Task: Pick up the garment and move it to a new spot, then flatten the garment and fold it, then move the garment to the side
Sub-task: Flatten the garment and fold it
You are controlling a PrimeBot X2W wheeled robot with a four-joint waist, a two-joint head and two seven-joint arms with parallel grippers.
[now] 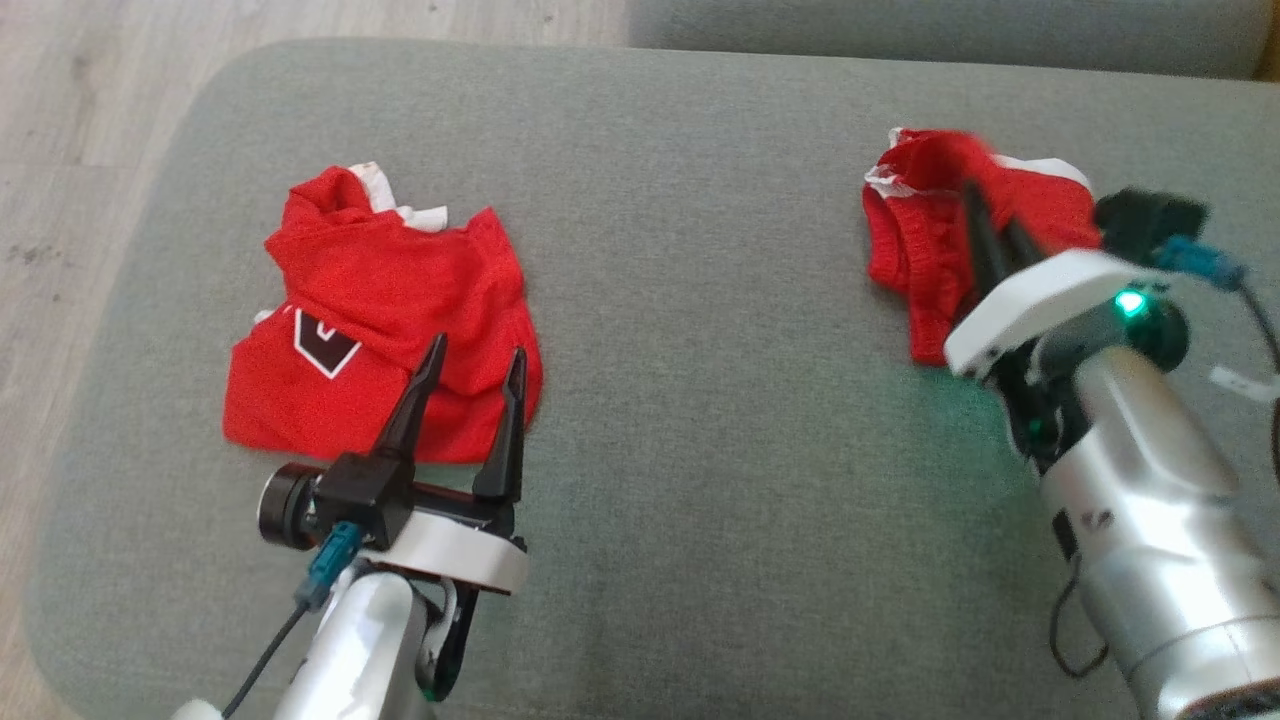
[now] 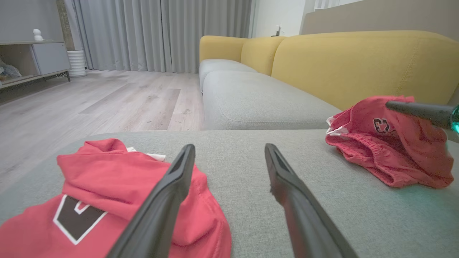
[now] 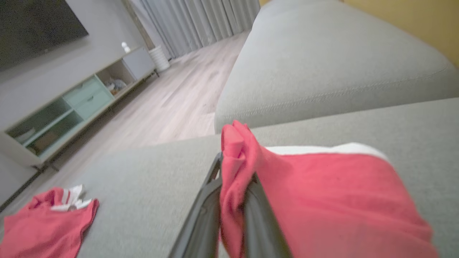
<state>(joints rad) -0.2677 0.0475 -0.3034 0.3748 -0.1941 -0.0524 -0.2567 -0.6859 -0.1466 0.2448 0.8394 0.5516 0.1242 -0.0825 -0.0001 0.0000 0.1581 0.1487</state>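
The garment (image 1: 920,250), a bunched pair of red shorts with white trim, sits at the right of the grey cushion (image 1: 700,350). My right gripper (image 1: 985,210) is shut on a fold of its cloth. In the right wrist view the red garment (image 3: 322,193) is pinched between the fingers of the right gripper (image 3: 233,179). The left wrist view shows the garment (image 2: 391,154) with its lower part resting on the cushion. My left gripper (image 1: 478,347) stands open over the near right corner of a second red top (image 1: 360,330), holding nothing; its fingers (image 2: 179,179) are spread wide.
The red top (image 2: 100,186) with a dark white-edged emblem lies crumpled at the cushion's left. Wooden floor (image 1: 80,130) lies beyond the left edge. A yellow-backed sofa (image 2: 358,61) stands behind the cushion. A low TV cabinet (image 3: 71,104) lines the far wall.
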